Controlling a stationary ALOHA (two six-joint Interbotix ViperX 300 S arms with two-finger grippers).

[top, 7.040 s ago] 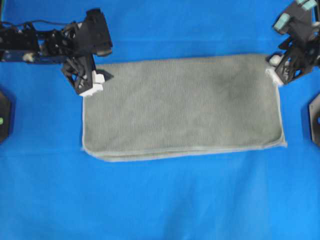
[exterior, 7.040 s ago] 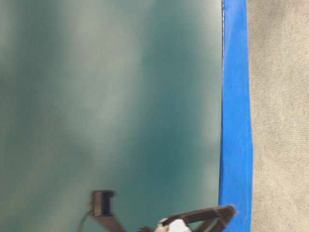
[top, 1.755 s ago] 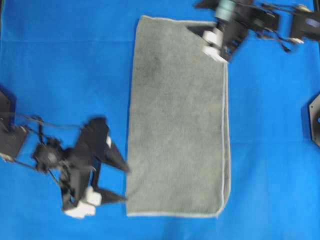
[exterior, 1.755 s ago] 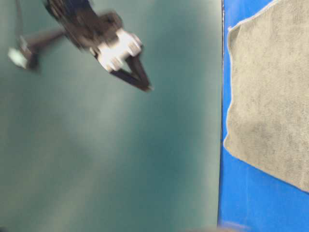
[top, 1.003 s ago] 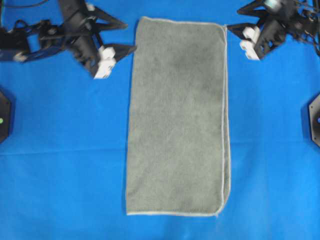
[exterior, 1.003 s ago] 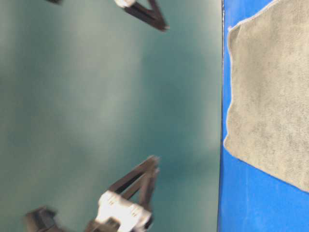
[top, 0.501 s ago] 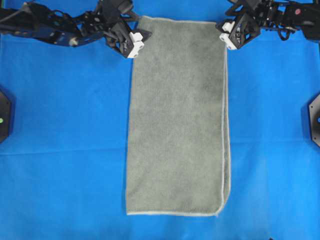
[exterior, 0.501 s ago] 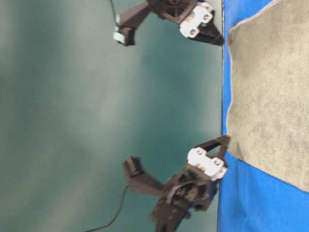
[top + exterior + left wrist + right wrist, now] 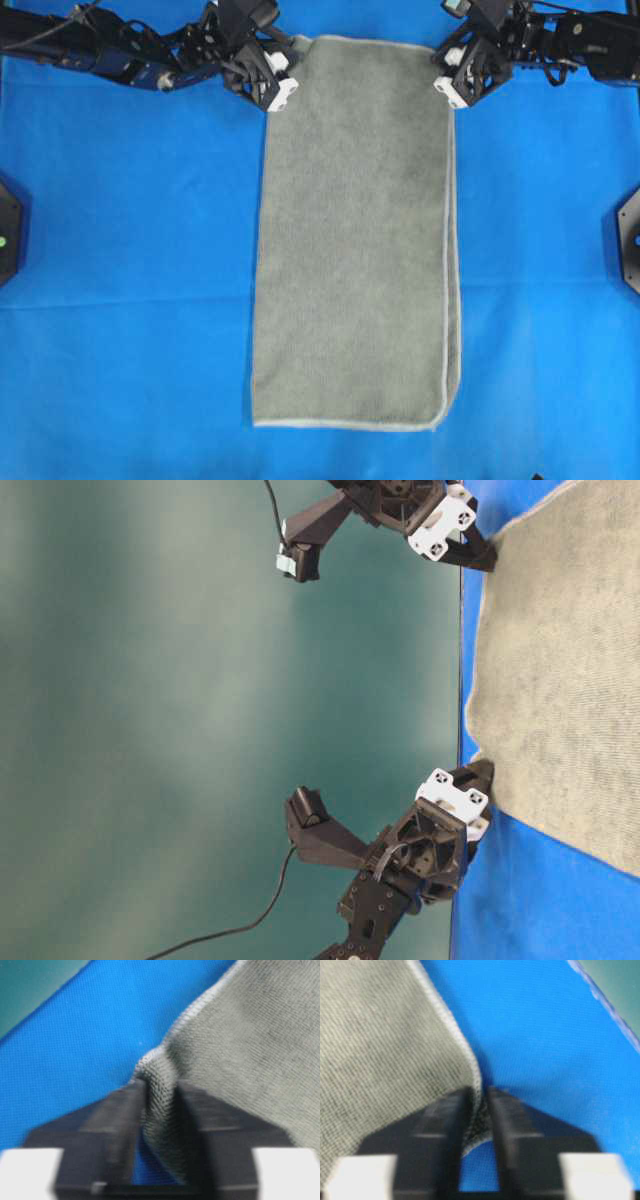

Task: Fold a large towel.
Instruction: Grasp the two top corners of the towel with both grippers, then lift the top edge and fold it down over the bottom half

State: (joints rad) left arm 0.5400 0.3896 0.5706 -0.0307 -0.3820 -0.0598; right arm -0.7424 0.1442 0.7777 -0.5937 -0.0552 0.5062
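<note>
Towel (image 9: 355, 240) lies flat on the blue cloth (image 9: 120, 250) over the worktop, running away from both pincers. Left pincer (image 9: 283, 88) pinches one far corner, right pincer (image 9: 447, 88) the other; a small ridge of hem is bunched between each pair of jaws. Judged soft, limp and light, so it will sag; corner grips suit it.

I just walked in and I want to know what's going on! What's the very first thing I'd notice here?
First, the big grey-green towel, lying flat and long down the middle of the bright blue cloth. Next, the two black robot arms at the far end: the left gripper and the right gripper each pinch one towel corner. Up close, the towel bunches up between the black fingers.
</note>
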